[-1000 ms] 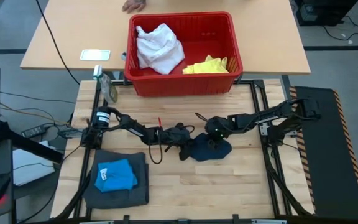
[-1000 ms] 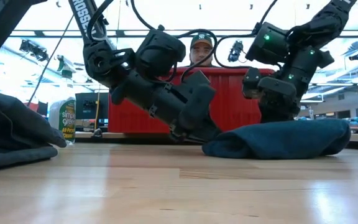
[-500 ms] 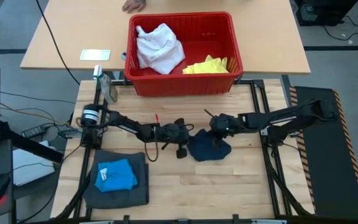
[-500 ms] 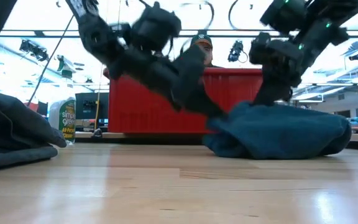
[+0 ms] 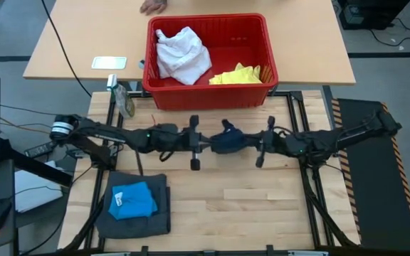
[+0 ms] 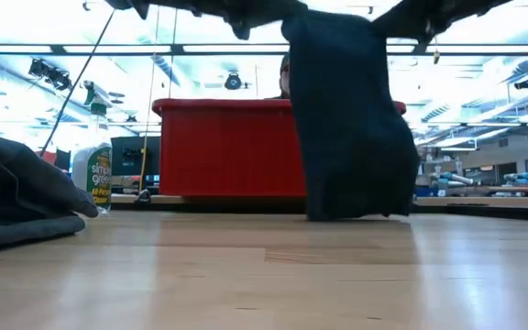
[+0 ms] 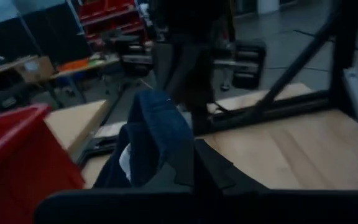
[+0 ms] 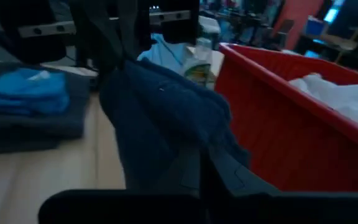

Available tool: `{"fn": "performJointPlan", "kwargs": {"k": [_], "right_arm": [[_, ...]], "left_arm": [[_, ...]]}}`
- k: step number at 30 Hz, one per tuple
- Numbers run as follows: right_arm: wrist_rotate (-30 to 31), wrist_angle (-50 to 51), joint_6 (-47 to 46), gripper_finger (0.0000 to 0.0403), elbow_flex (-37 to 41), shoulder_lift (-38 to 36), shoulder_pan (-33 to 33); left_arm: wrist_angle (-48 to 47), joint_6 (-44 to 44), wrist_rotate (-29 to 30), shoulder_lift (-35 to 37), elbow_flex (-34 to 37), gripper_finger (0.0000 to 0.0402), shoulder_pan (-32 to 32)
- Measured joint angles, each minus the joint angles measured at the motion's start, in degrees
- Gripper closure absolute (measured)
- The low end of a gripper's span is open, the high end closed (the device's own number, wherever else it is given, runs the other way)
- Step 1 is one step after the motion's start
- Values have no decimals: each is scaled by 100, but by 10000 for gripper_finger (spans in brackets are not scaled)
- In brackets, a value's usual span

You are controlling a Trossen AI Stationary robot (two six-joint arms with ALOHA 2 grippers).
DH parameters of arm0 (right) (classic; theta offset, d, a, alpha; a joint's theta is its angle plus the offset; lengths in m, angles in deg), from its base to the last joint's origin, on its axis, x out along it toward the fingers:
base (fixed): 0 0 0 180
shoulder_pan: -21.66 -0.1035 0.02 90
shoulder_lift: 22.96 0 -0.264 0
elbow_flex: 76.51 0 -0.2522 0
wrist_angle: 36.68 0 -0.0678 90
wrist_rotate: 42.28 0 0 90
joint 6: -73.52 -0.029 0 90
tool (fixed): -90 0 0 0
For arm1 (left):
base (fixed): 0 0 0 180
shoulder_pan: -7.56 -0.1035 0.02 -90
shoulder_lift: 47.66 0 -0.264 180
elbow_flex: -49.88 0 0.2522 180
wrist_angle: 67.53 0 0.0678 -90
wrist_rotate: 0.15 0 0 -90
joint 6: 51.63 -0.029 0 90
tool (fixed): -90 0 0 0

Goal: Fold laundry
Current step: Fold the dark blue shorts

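the left tool [image 7: 194, 165] is clamped on a bunched edge of the dark navy garment [image 7: 157, 134], which hangs above the wooden desk [image 7: 291, 149]. a corner of the red basket [image 7: 17, 158] stands beside it. dark frame bars [image 7: 303, 65] cross beyond.

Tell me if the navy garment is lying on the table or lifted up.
Lifted. The navy garment hangs between the left hand and right hand, both shut on it, its lower edge about at the table.

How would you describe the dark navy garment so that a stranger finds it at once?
Start from the red basket at the table's far edge. Just in front of it, the dark navy garment hangs between the left gripper and right gripper. Only this garment is lifted; the others lie in the basket or folded.
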Motion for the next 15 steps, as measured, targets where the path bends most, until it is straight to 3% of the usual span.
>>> {"fn": "performJointPlan", "kwargs": {"k": [3,7,11,15], "right_arm": [[-183,527,-731,395,-2,61,-178],[-1081,1229,-2711,395,68,577,-522],[-1742,898,-4241,396,329,1461,-1195],[-1761,332,-5128,390,400,2410,-1754]], "left_arm": [[-210,242,4,-175,0,401,256],[-572,1062,-56,-917,3,401,706],[-328,1663,-70,-1758,4,401,1232],[492,2152,-131,-2425,13,401,1527]]}}
